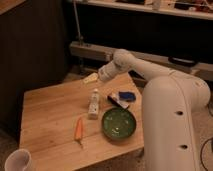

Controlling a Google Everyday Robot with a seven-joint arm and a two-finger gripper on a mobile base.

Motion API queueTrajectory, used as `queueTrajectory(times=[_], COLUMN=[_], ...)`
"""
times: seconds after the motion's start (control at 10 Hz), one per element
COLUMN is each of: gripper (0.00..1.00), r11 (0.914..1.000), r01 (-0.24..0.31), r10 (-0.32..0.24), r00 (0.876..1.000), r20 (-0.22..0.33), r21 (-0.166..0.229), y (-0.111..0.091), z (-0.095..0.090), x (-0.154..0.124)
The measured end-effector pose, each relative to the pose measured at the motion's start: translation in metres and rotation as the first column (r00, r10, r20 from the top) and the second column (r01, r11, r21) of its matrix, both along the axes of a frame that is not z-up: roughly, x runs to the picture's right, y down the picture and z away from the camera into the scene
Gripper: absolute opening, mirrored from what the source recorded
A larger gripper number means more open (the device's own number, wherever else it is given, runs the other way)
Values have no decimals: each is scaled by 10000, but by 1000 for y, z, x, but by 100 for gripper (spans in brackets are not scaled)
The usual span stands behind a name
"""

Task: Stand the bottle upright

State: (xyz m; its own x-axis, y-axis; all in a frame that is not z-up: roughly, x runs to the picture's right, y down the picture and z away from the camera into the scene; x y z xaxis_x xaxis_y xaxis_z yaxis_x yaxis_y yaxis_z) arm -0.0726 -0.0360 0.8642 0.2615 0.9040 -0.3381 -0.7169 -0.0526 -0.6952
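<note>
My arm reaches out from my white body on the right, elbow bent, forearm angled down and left over the far part of the wooden table (50, 115). My gripper (91, 78) hangs above the table's far edge, fingers spread wide, holding nothing. The bottle (93, 104) lies on its side just below it, between the carrot (78, 129) and the green bowl (119, 123).
</note>
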Motion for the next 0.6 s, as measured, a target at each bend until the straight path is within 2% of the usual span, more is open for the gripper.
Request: queueTrajectory(times=[0.3,0.6], gripper=[80,80], r11=[9995,9972], r01=[34,262], r10=[-49,-315], r00=[9988,9967], r20=[-487,-750], r21=[-316,-704], y=[6,9], z=[17,34], x=[9,5])
